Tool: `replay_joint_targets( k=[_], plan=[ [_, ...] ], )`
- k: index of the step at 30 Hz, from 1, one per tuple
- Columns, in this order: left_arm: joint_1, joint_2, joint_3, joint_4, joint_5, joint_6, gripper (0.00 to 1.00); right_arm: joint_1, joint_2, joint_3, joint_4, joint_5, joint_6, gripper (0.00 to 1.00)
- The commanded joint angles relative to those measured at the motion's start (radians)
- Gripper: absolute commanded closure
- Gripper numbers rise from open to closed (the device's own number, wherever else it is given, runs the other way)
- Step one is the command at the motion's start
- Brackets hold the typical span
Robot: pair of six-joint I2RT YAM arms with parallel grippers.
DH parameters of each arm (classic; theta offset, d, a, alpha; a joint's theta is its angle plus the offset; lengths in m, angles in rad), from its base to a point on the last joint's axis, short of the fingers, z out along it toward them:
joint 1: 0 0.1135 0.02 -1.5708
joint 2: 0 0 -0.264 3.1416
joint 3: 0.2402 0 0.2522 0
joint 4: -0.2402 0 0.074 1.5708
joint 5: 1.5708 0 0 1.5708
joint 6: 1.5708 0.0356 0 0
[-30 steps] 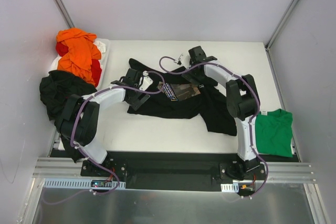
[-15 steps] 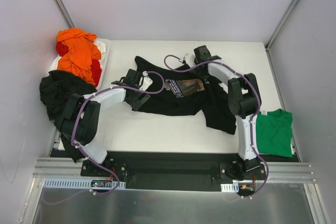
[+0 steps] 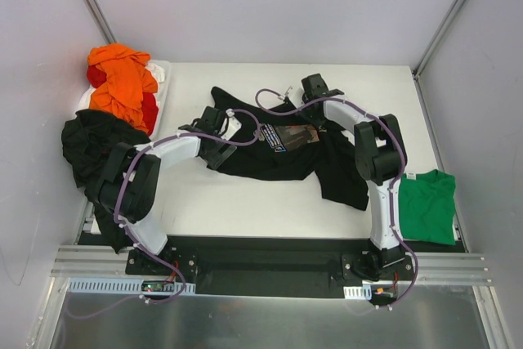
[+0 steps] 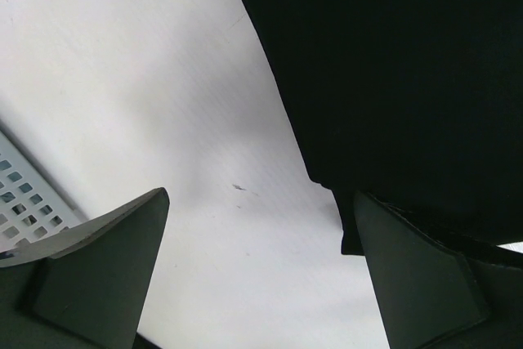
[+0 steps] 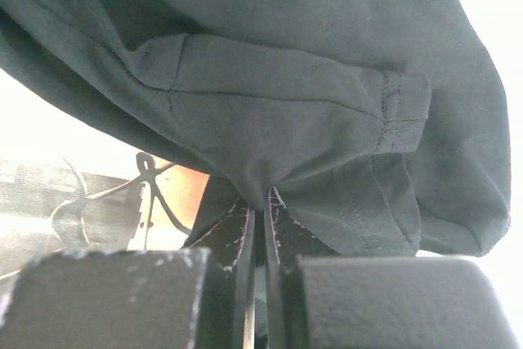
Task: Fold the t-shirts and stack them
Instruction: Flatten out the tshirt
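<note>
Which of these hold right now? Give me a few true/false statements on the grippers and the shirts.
1. The right gripper is shut on a fold of the black t-shirt. True.
2. The left gripper is clamped on the same shirt. False: its jaws stand wide open over the table, at the shirt's edge, gripping nothing.
3. The green t-shirt lies at the table's right side, apart from the black one. True.
4. The orange t-shirt is spread flat mid-table. False: it sits bunched on top of the pile at the far left corner.
</note>
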Motion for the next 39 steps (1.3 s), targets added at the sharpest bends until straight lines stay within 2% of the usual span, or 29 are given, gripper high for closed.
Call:
replay_joint_targets(
  k=[1, 13, 26, 39],
  plan=[
    [-0.016, 0.051, -0.025, -0.018, -0.012, -0.020, 0.03, -0.002, -0.075, -0.019, -0.002, 0.018, -0.015, 0.98],
    [-0.037, -0.012, -0.128, -0.024, -0.132, 0.011, 0.03, -0.041, -0.055, 0.053, 0.009, 0.101, -0.073, 0.99],
    [-0.045, -0.072, -0.194, -0.064, -0.170, 0.003, 0.02, -0.062, -0.057, 0.103, 0.010, 0.141, -0.119, 0.99],
    [-0.045, -0.120, -0.257, -0.077, -0.196, -0.011, 0.02, -0.097, -0.066, 0.076, 0.010, 0.161, -0.155, 0.99]
  ],
)
